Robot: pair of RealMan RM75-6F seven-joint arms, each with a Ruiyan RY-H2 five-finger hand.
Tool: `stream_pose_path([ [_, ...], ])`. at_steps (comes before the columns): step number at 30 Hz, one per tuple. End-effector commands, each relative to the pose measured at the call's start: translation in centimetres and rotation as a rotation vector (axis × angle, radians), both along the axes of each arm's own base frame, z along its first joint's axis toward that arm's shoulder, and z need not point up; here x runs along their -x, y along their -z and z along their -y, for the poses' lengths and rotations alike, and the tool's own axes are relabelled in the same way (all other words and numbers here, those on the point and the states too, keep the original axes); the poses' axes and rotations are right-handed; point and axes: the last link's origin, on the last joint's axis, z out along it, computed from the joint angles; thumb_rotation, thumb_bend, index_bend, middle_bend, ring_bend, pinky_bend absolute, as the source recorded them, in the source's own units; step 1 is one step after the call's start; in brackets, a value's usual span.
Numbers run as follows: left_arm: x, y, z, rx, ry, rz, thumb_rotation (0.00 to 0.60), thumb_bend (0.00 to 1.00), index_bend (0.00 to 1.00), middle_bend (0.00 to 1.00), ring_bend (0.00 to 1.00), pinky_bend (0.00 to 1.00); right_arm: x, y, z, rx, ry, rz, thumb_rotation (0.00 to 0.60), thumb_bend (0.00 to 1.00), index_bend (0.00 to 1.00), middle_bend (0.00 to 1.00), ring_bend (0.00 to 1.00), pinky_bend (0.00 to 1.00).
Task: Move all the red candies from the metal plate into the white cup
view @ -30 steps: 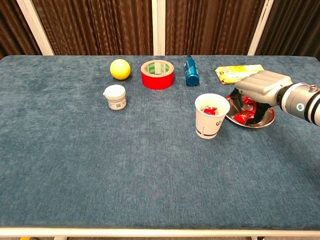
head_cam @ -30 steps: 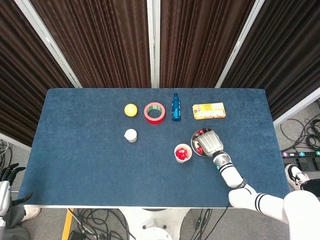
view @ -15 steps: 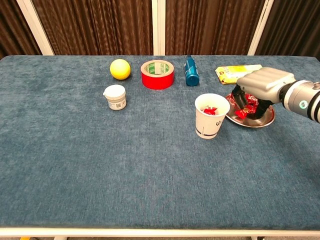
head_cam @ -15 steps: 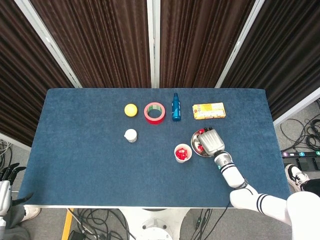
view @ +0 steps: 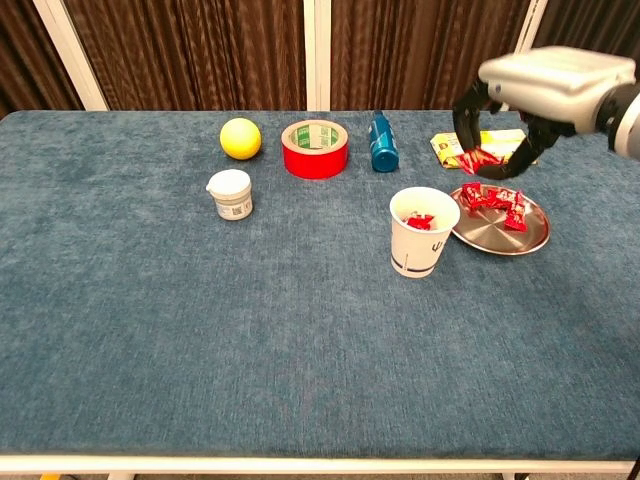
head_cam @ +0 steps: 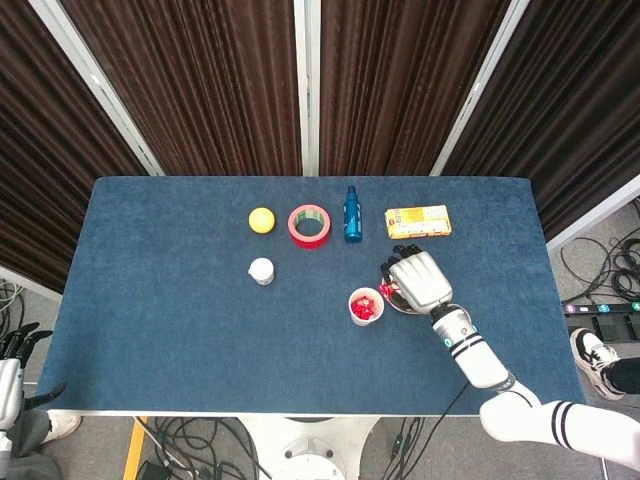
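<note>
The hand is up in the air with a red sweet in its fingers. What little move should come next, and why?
Probably a short carry to its left, until the right hand is over the white paper cup. It pinches a red wrapped candy above the round metal plate, not above the cup, so letting go now would likely drop it back.

The right hand point(view: 520, 110) hangs in the air above the far side of the metal plate point(view: 512, 240), its dark fingers point(view: 466, 118) curled downward and pinching one red candy point(view: 479, 160) well clear of the plate. More red candies point(view: 492, 201) lie on the plate. Just left of the plate, nearly touching it, stands the white cup point(view: 423, 232) with red candies inside. Along the far side of the blue table point(view: 300, 350) sit a yellow ball point(view: 240, 138), a roll of red tape point(view: 315, 148), a blue bottle point(view: 382, 142) and a yellow packet point(view: 450, 146) partly behind the hand. A small white jar point(view: 230, 194) stands nearer, below the ball
</note>
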Motion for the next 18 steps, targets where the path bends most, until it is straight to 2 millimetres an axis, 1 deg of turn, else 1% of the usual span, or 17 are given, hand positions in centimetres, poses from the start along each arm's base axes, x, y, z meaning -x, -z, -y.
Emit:
stream_pose_path([
  [1,0.0,0.0,0.1,-0.001,0.0,0.001,0.6,0.09,0.3,0.25,0.17,0.28,-0.6,0.1,-0.6,-0.027,-0.019,0.008,0.6,0.3,0.6,0.47,0.22,0.28],
  [6,0.2,0.1,0.2,0.002,-0.008,0.003,0.6,0.09,0.3,0.25,0.17,0.28,-0.6,2.0,-1.1,-0.08,-0.017,-0.012,0.6,0.29,0.56,0.43,0.21,0.28],
  [11,0.3,0.1,0.3,0.001,-0.011,0.005,0.6,0.09,0.3,0.25,0.17,0.28,-1.1,3.1,-1.1,-0.093,-0.031,-0.023,0.6,0.29,0.51,0.39,0.19,0.28],
  [14,0.5,0.1,0.3,-0.001,-0.016,0.006,0.6,0.09,0.3,0.25,0.17,0.28,-1.1,3.3,-1.0,-0.096,-0.031,-0.03,0.6,0.26,0.41,0.33,0.17,0.27],
  [17,0.6,0.3,0.4,0.002,-0.019,0.01,0.6,0.09,0.3,0.25,0.17,0.28,-1.2,3.3,-1.1,-0.1,-0.027,-0.029,0.6,0.18,0.31,0.3,0.15,0.27],
  [18,0.6,0.3,0.4,0.003,-0.018,0.012,0.6,0.09,0.3,0.25,0.17,0.28,-1.2,3.2,-1.1,-0.1,-0.026,-0.026,0.6,0.17,0.29,0.29,0.15,0.26],
])
